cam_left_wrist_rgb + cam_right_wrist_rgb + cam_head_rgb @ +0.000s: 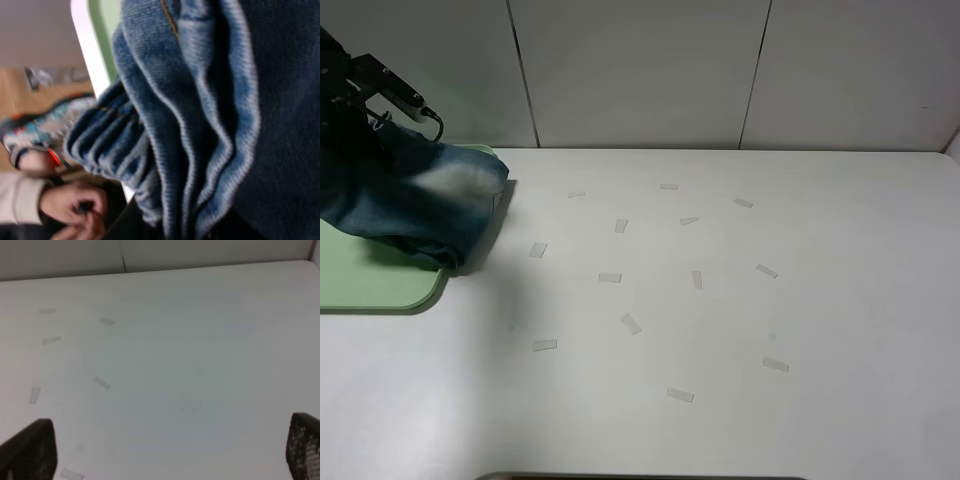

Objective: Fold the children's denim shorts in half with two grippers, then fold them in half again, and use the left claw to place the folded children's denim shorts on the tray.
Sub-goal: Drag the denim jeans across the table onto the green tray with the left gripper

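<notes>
Hanging in folded layers from the left gripper, whose fingers are clamped together on the cloth, the children's denim shorts droop at the table's far left corner, above the right part of the pale-green tray, with the bundle's right edge reaching just past the tray's rim. Small strips of clear tape lie scattered across the middle of the white table, well apart from the shorts. Over bare tabletop further right, the right gripper holds nothing, its two black fingers spread wide apart.
</notes>
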Tool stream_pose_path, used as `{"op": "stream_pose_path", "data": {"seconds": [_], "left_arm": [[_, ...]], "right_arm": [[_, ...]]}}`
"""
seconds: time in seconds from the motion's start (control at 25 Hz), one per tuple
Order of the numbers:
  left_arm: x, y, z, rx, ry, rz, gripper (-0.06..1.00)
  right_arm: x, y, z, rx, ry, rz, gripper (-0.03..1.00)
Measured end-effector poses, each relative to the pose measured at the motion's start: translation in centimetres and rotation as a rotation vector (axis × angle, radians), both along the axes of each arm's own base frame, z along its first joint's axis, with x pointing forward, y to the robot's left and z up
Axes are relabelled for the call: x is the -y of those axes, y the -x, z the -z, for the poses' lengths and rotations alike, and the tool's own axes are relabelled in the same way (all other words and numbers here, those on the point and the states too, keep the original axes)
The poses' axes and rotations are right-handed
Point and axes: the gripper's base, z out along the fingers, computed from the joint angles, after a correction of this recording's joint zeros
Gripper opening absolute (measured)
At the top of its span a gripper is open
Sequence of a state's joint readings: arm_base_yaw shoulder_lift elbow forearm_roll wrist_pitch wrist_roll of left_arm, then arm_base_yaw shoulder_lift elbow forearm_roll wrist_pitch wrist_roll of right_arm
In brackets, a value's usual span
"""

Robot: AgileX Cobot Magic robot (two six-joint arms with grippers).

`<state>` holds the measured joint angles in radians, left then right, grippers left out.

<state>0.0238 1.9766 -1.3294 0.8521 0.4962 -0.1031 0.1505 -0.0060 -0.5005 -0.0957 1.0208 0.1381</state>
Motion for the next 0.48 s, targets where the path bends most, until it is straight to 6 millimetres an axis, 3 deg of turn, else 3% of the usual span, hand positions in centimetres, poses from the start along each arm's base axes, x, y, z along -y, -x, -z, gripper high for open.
{"op": "stream_pose_path", "data": {"seconds": [0.48], "left_arm": [[-2.5, 0.2, 1.4, -0.06, -0.026, -0.016, 0.12]], "right_arm": [[0.0, 0.0, 0.0, 0.0, 0.0, 0.0, 0.69]]}}
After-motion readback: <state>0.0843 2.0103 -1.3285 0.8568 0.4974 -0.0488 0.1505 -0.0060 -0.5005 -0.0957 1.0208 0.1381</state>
